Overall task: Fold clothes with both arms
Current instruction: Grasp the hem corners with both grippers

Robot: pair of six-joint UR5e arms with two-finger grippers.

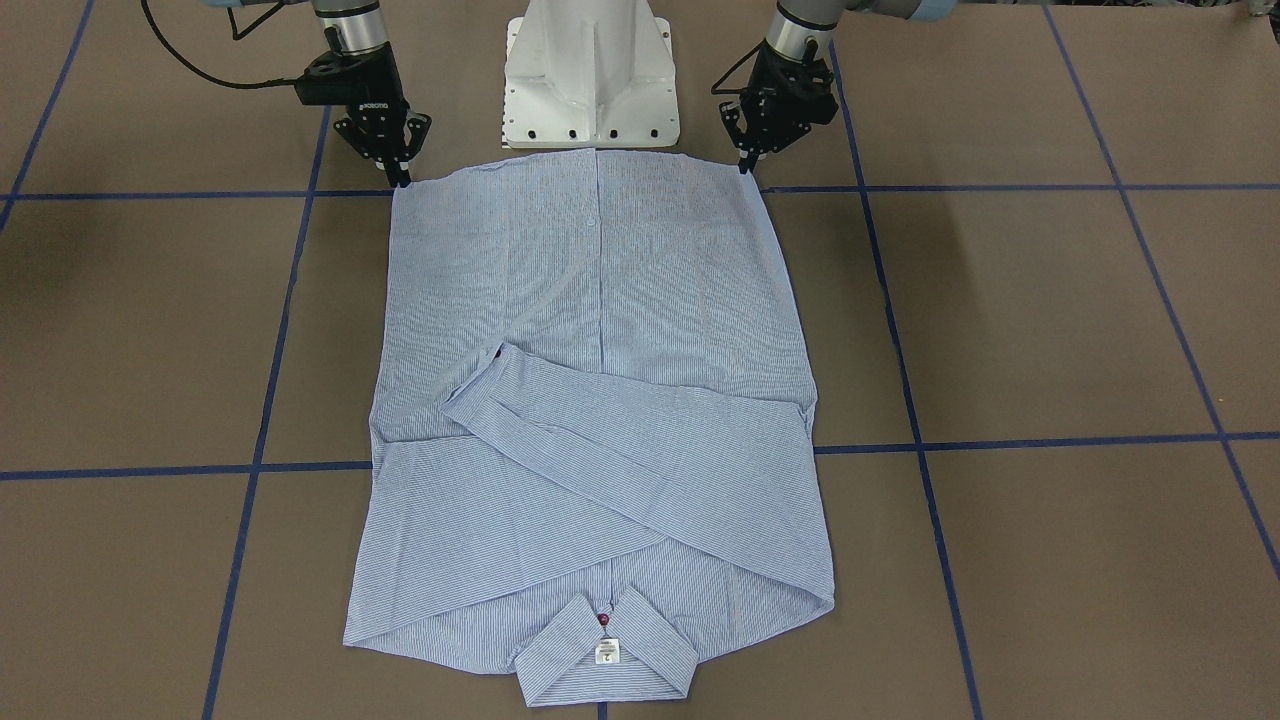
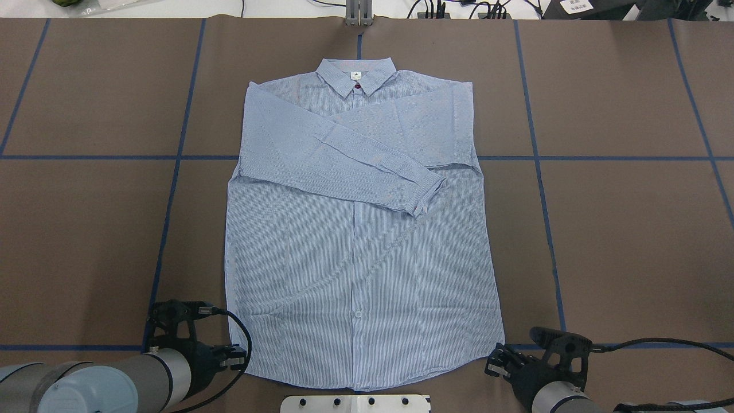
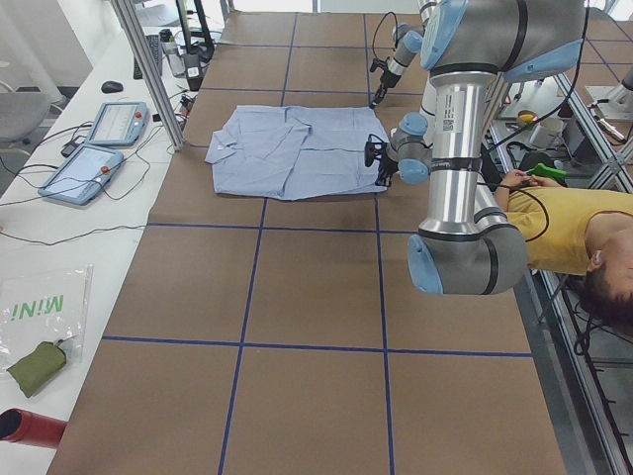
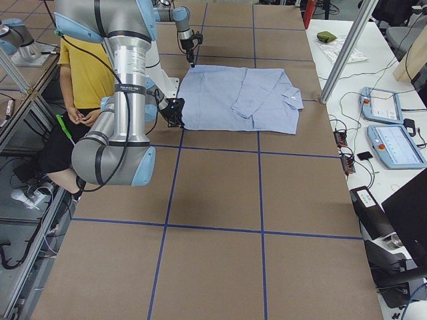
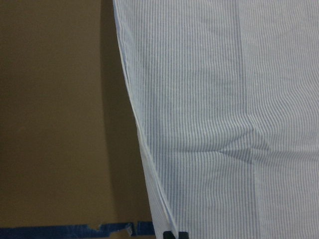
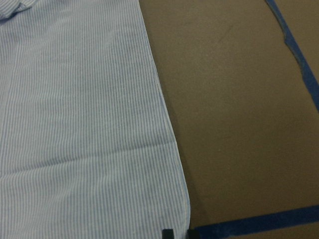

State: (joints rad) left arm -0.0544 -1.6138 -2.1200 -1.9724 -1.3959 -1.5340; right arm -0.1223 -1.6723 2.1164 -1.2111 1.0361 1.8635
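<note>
Flat on the brown blue-taped surface (image 2: 631,229), mid robot-side edge, collar toward the far edge, lies the light blue-and-white striped button-up shirt (image 2: 355,258), sleeves crossed, with the black left claw (image 1: 745,165) shut, pinching a hem corner, and black right claw (image 1: 400,178) part open at the other.

open table (image 1: 1050,320) beside shirt (image 1: 640,280), pedestal (image 1: 590,80) at hem

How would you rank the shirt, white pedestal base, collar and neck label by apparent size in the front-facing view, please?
Largest to smallest:
1. shirt
2. white pedestal base
3. collar
4. neck label
</note>
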